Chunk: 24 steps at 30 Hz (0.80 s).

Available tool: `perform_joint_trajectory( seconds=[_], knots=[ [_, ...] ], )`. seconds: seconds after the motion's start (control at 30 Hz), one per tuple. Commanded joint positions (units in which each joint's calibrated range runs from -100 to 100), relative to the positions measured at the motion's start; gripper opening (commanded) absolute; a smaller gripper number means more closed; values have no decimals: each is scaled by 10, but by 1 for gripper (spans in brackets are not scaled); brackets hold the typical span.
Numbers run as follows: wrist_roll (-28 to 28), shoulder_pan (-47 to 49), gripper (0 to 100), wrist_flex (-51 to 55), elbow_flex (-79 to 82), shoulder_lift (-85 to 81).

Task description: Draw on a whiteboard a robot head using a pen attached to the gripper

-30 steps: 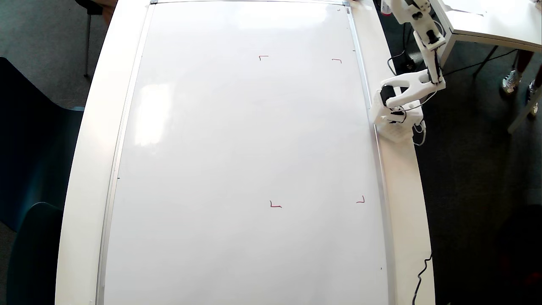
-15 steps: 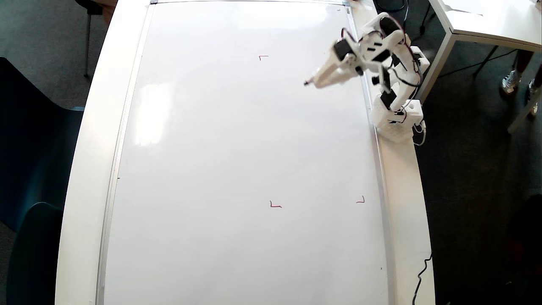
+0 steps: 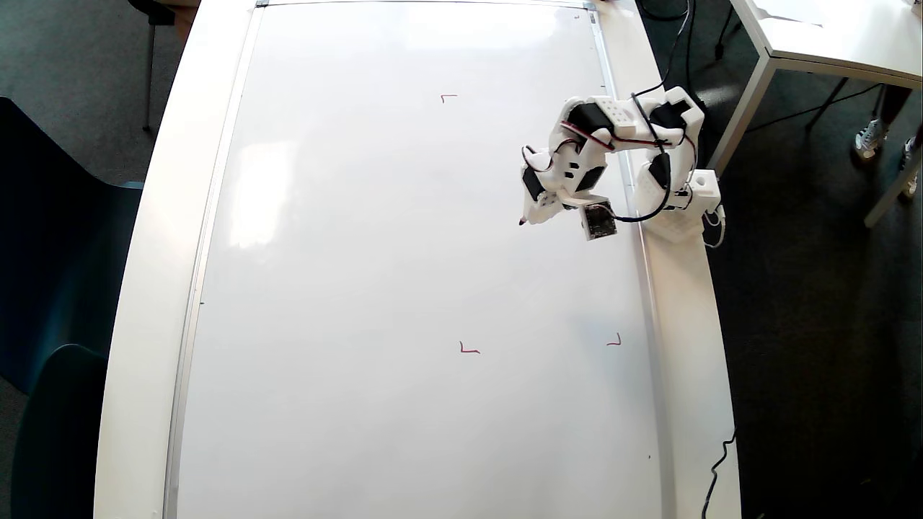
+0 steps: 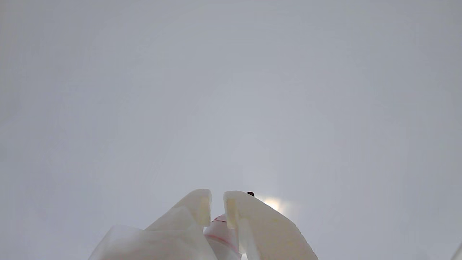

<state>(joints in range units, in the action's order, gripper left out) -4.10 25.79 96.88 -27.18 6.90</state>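
The whiteboard (image 3: 396, 252) fills most of the overhead view, glossy white with a thin silver frame. Small red corner marks (image 3: 469, 349) show on it; no robot head shows in either view. My white gripper (image 3: 530, 215) hangs over the board's right part, folded close to the arm's base. It is shut on the pen (image 4: 222, 231), whose white barrel with red lines sits between the two fingers (image 4: 196, 207). The pen's dark tip (image 3: 520, 221) points left and down at the board, and I cannot tell whether it touches. The wrist view shows only bare whiteboard (image 4: 231, 90) ahead of the gripper (image 4: 217, 202).
The arm's perforated base block (image 3: 678, 216) stands on the white table edge (image 3: 685, 324) right of the board. Another white table (image 3: 829, 36) is at the top right, dark chairs (image 3: 43, 288) at the left, a black cable (image 3: 717, 468) at the lower right.
The arm swung from outside the board's right edge to over the board. The gripper with the pen then moved down the overhead picture and folded closer to the base.
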Motion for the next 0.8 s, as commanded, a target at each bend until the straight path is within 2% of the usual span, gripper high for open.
perform_joint_trajectory(
  seconds=[0.0, 0.07, 0.3, 0.77],
  knots=[
    [3, 2, 1, -25, 31, 22],
    [7, 1, 1, -40, 42, 31],
    [90, 2, 1, -110, 48, 85],
    [128, 2, 1, -215, 39, 175]
  ],
)
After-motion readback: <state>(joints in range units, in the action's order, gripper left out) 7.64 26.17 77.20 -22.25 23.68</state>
